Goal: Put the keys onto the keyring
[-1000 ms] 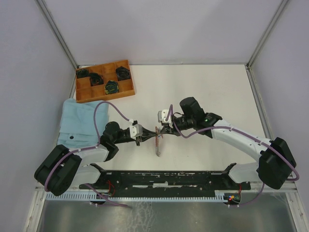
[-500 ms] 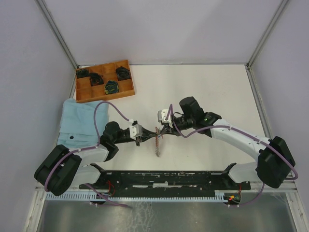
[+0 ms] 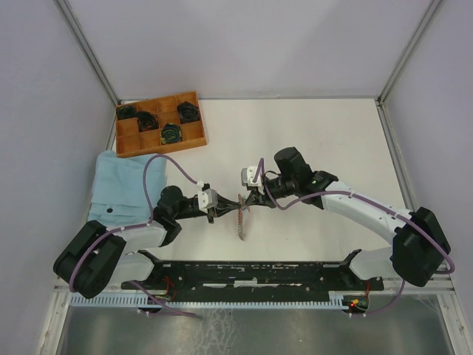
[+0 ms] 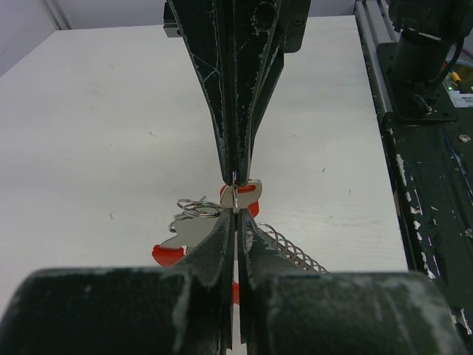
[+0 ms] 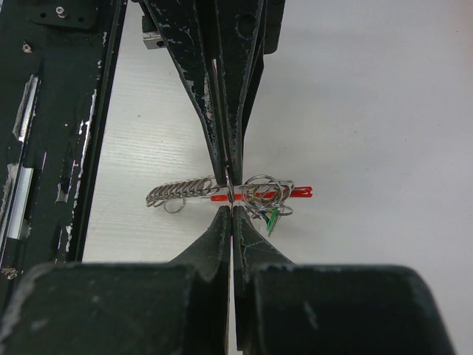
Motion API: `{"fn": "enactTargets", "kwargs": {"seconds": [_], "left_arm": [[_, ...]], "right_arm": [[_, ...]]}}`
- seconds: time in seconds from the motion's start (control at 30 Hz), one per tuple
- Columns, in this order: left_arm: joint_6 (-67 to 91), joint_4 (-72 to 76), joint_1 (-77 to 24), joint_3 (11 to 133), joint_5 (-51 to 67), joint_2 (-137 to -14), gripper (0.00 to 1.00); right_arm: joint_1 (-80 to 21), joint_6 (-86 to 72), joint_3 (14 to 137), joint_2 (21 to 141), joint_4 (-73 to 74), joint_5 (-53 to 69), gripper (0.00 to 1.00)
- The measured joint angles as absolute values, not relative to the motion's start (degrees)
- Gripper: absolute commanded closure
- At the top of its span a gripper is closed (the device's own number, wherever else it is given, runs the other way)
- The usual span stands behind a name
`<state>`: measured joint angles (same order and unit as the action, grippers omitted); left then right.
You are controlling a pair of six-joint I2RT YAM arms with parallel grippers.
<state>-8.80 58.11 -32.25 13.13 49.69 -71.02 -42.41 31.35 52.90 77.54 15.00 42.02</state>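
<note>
Pinched shut tip to tip, mid desk [image 3: 325, 140]: left tool [image 4: 235, 216] and right tool [image 5: 231, 211], both on the keyring [image 5: 259, 188], keys [image 5: 272, 217] bunched against it, chain [image 5: 177, 194] trailing aside. Likely light, slick and floppy; best held by stiff ring rim and key heads.

Left arm [image 3: 140, 235]: low, reaching right toward the centre.
Left tool [image 3: 230, 208]: jaws pinched together, tips pointing right.
Right arm [image 3: 369, 211]: bent, reaching left.
Right tool [image 3: 249, 200]: jaws pinched together, tips nose to nose with the left tool's.
</note>
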Motion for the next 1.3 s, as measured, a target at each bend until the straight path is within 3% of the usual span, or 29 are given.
{"fn": "enactTargets", "kwargs": {"seconds": [1.07,1.3], "left_arm": [[-4.6,63.0,-31.7,13.1,49.6,-73.6,0.97],[-4.0,63.4,-31.5,12.6,49.3,-74.1,0.97]], "right_arm": [[-42.7,27.5,52.9,78.3,10.9,42.0,0.99],[-42.9,27.3,53.4,79.6,10.8,41.3,0.91]]}}
